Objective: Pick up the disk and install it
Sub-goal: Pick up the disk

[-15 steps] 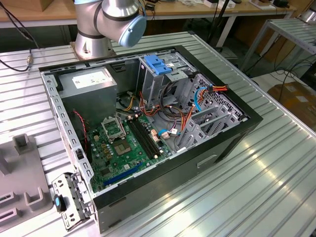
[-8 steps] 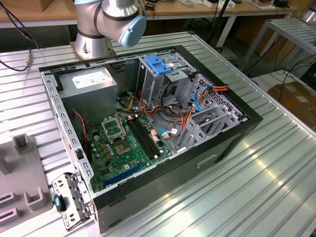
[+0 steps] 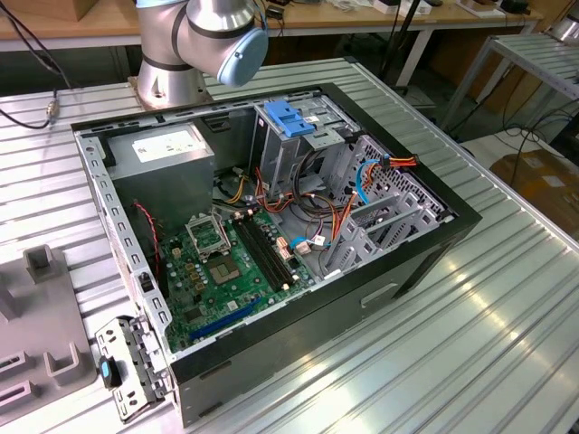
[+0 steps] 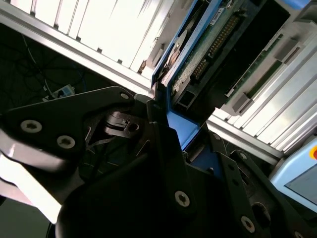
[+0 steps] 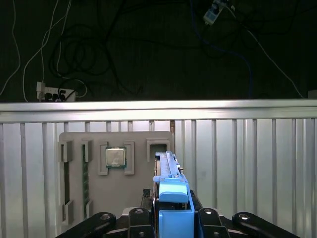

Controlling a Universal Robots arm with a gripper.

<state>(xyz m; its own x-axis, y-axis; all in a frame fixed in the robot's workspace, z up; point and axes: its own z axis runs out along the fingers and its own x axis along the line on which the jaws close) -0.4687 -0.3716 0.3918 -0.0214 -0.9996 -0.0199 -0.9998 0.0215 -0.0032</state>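
In both wrist views the disk point(image 5: 167, 168) stands on edge between my black fingers point(image 5: 140, 216). Its blue carrier rail point(image 5: 173, 196) faces the first wrist camera. The second wrist view shows the disk's green circuit-board side point(image 4: 210, 47) and blue rail point(image 4: 184, 130) running out from the jaws. My gripper point(image 5: 172, 217) is shut on the disk, beside a grey fixture plate point(image 5: 138, 193) that lies on the ribbed metal table. The open computer case point(image 3: 412, 258) lies on its side in the exterior view, with its drive cage point(image 3: 303, 149) at the back.
A bare blue bracket point(image 3: 288, 117) sits on top of the drive cage. A grey power supply point(image 3: 167, 154) and the motherboard point(image 3: 226, 267) fill the case, with loose cables point(image 3: 339, 221). The fixture plate holds a processor chip point(image 5: 116, 157). The arm's base point(image 3: 194, 41) stands behind the case.
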